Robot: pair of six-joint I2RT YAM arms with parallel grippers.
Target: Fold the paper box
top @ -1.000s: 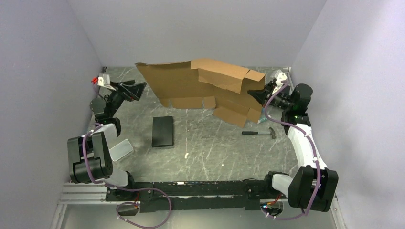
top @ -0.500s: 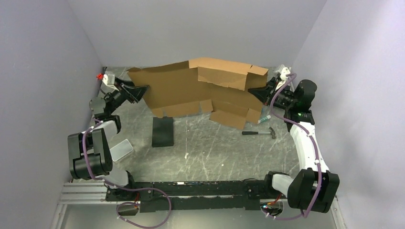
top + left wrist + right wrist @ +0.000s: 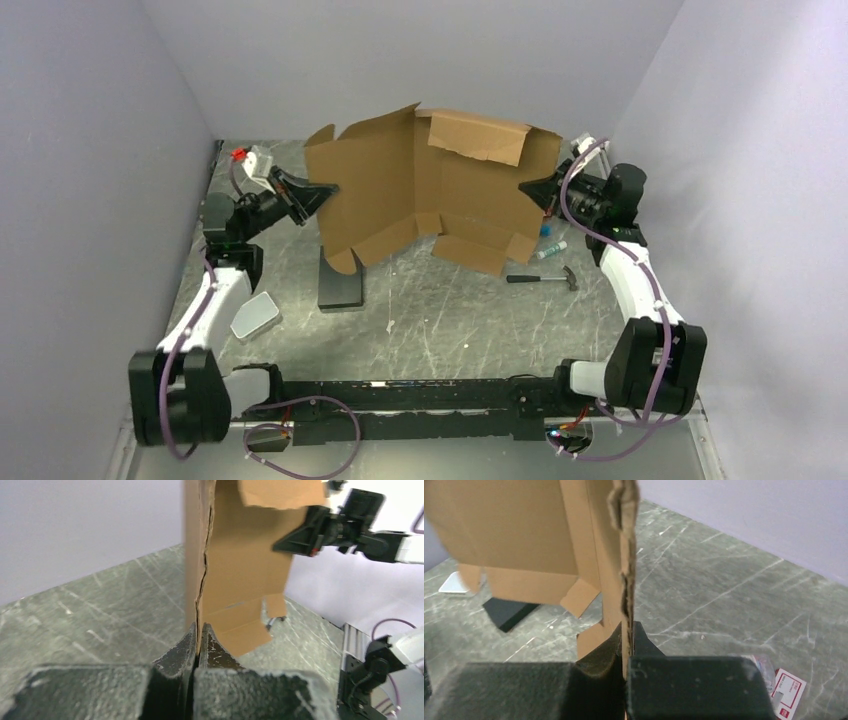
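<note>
Near your grey worktop's [image 3: 450, 310] far edge the paper box [image 3: 440, 190] is held upright, left gripper [image 3: 325, 190] clamped on its left edge, right gripper [image 3: 528, 188] clamped on its right.

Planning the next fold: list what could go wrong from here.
1. The left claw and right claw each pinch only a thin edge of the paper box, where the corrugation looks frayed; it may slip or tear.
2. Its lower flaps hang near the black block and the hammer; lowering could snag them.
</note>
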